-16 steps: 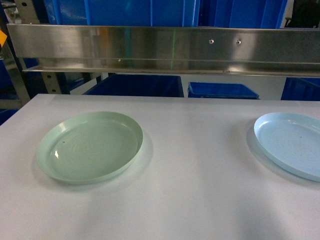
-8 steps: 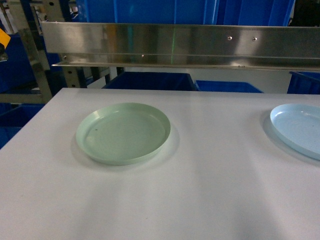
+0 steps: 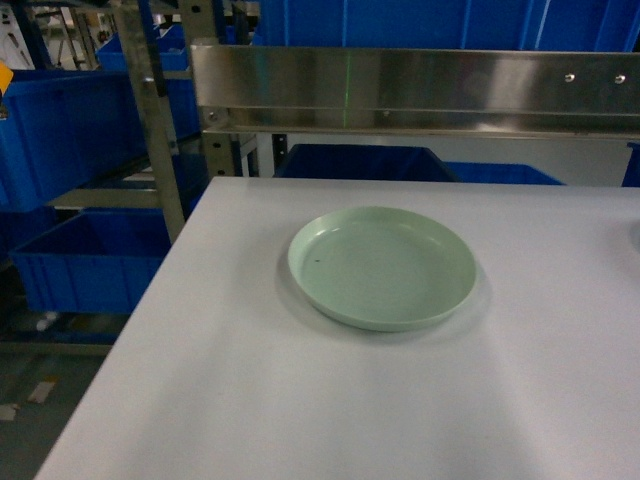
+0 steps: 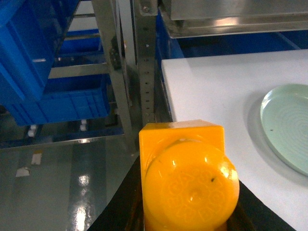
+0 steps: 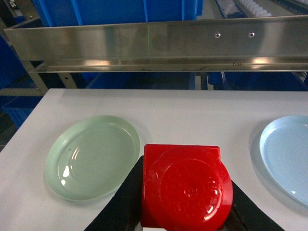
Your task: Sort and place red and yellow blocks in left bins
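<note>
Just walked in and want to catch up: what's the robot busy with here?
Each hand holds a toy brick. The left hand grips a glossy orange-yellow plastic brick near the white table's left edge. The right hand grips a glossy red plastic brick above the table, between the shallow round pale green plate and the pale blue plate. Both plates are empty. Big blue plastic crates sit on the metal shelving left of the table; neither brick is in one yet.

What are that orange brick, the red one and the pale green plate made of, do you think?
The orange brick and red brick look like glossy moulded plastic: bright highlights and embossed lettering on their round studs. The pale green plate also looks like plastic, smoother and more satin, with faint concentric rings and soft reflections, though melamine or glazed ceramic can't be ruled out.
</note>
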Robot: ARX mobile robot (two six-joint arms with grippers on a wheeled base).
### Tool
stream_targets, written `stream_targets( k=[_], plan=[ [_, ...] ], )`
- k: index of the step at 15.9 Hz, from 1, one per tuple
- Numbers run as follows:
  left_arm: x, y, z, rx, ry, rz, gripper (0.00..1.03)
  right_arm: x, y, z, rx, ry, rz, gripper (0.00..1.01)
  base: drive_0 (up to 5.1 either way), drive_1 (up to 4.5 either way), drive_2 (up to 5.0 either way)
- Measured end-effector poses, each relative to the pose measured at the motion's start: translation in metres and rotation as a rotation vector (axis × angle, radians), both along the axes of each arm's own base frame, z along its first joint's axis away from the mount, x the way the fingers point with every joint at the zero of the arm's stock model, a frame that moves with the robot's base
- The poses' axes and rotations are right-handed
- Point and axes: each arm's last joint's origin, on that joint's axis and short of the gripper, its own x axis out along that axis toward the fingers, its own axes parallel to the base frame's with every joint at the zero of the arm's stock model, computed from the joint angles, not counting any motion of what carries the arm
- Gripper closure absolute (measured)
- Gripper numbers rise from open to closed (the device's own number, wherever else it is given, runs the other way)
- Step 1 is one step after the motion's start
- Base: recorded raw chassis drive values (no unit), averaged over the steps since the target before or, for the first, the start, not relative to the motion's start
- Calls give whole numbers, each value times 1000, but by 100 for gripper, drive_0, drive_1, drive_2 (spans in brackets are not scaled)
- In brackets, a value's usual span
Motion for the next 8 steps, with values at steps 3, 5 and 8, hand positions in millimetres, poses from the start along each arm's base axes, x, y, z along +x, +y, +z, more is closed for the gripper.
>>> stream_targets(
  k=[3, 5, 8],
  plan=[
    [0, 0, 0, 0, 0, 0, 75, 0, 0, 0, 0, -2, 0, 73, -505, 240, 240],
    [0, 0, 0, 0, -1, 0, 75, 0, 0, 0, 0, -5, -1, 73, -498, 248, 248],
    [0, 0, 0, 0, 1, 0, 75, 0, 0, 0, 0, -1, 0, 73, -503, 242, 242]
  ],
)
